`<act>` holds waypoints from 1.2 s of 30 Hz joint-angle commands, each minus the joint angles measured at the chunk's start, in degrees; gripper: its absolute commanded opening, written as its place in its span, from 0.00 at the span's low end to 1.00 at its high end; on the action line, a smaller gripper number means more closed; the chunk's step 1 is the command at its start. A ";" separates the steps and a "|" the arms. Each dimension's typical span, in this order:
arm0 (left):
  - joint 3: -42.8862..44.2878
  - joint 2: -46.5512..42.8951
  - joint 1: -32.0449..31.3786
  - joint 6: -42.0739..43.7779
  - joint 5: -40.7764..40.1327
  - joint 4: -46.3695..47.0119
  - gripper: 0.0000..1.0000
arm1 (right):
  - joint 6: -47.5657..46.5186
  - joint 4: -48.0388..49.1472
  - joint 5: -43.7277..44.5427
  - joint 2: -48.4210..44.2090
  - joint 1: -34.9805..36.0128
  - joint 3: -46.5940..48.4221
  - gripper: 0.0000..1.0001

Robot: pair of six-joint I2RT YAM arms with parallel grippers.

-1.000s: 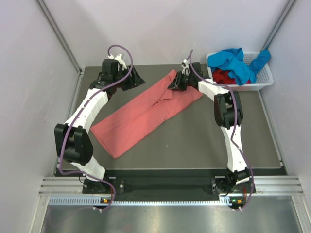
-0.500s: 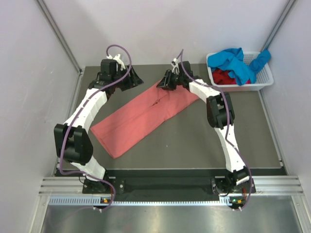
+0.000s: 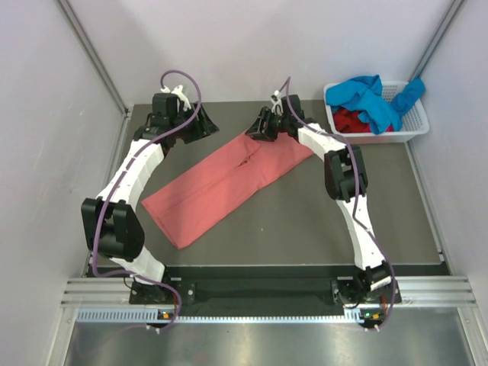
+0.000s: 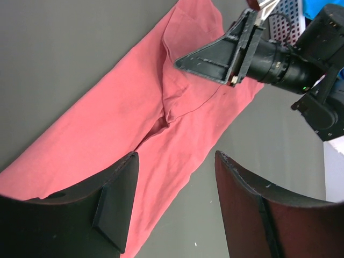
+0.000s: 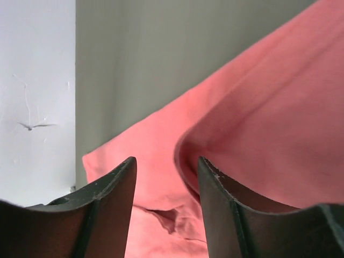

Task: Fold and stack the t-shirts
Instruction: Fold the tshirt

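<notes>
Beneath the right gripper (image 5: 166, 159) lies the far end of the salmon-pink shirt (image 3: 229, 179). The shirt is a long, narrow band lying flat on the surface (image 3: 343, 221), and it runs diagonally away from that gripper toward the near left. A raised, curled ridge of cloth sits just under the fingertips, with a small pucker beside it. The right gripper's jaws stand moderately apart; cloth shows through the gap and nothing appears pinched.

The left gripper (image 4: 176, 156) hovers beside the right one and clear of the cloth, with its jaws wide and empty.

The step in hand is probably settling this far end before a crosswise fold.
- Press or draw the ridge flat first, since a trapped crease would likely carry into every later fold.
- When you grasp, take all layers at one corner with the right gripper.
- Bring the left gripper to the opposite corner of the same end, so the edge travels level.
- Lift only enough to clear the cloth below, then lay the end edge to edge on the far half.

Well off to the right gripper's outer side stands the white basket (image 3: 412, 130). It holds the blue shirt (image 3: 370, 95) and the dark red shirt (image 3: 351, 120), both unfolded.
</notes>
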 commanded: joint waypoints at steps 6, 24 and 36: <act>2.25 -2.66 0.44 1.05 -0.07 -0.88 0.63 | -7.64 -3.95 0.41 -5.30 -1.44 -0.37 0.53; 2.25 -3.37 0.62 -0.18 0.28 -1.23 0.63 | -5.27 0.00 -0.82 -6.53 4.19 -4.33 0.50; 3.74 -3.90 0.79 0.87 -0.33 -4.83 0.64 | 2.67 6.34 -1.97 -3.10 6.83 0.16 0.52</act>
